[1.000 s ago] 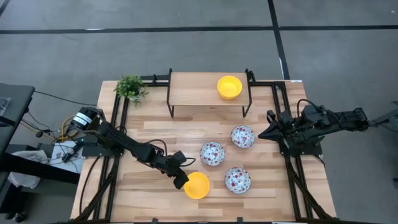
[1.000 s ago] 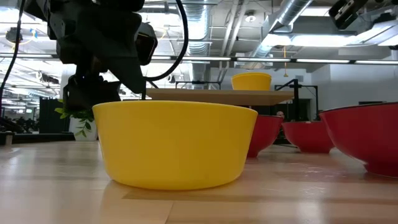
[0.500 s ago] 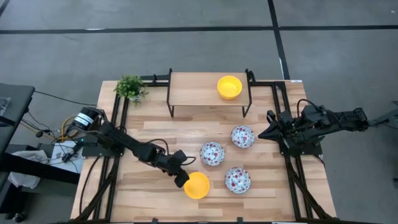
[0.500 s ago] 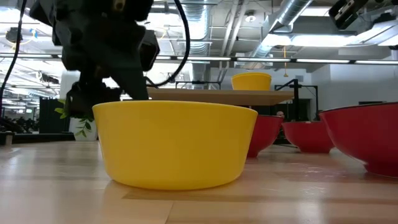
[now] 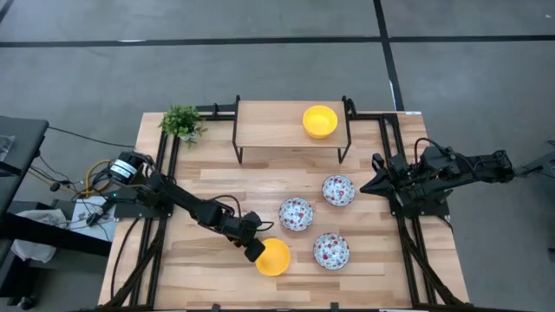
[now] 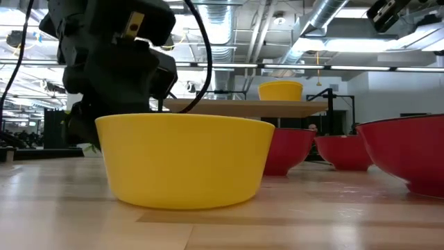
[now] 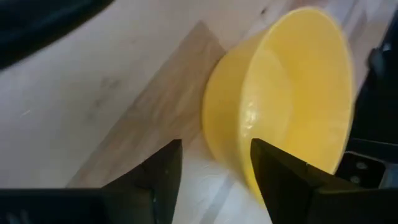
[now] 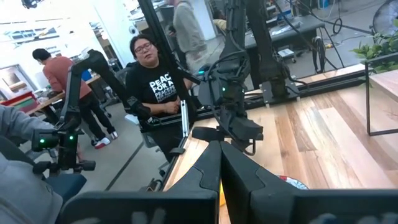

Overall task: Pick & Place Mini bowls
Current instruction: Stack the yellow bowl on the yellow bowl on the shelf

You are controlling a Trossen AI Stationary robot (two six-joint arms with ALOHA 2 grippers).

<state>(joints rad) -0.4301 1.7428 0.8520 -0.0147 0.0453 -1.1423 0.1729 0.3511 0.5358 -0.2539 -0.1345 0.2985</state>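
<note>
A plain yellow mini bowl (image 5: 275, 258) (image 6: 184, 160) (image 7: 280, 93) stands on its base near the table's front edge. My left gripper (image 5: 253, 250) (image 7: 214, 177) slants down at its left side, open, with the bowl's left wall in the gap. A second yellow bowl (image 5: 319, 120) sits on the wooden shelf (image 5: 269, 126) at the back. Three floral mini bowls (image 5: 296, 213) (image 5: 338, 190) (image 5: 331, 250) rest on the table right of centre. My right gripper (image 5: 373, 184) (image 8: 219, 177) waits shut, raised at the table's right side. My left gripper straddles the yellow bowl's left wall (image 7: 227, 155), slanting down from the table's left. One finger (image 7: 165, 177) stands outside over the table, the other (image 7: 283, 183) on the bowl's side. The gap is wider than the wall. The bowl rests on the table; which finger touches it I cannot tell.
A small green potted plant (image 5: 182, 122) stands at the back left corner. The shelf's black legs (image 5: 238, 143) stand behind the working area. Bare wood lies left of the yellow bowl and along the front edge. People show in the room beyond the table in the right wrist view.
My left gripper has sunk a little lower at the yellow bowl's left rim. The bowl has slid slightly toward the table's left, still flat on its base.
</note>
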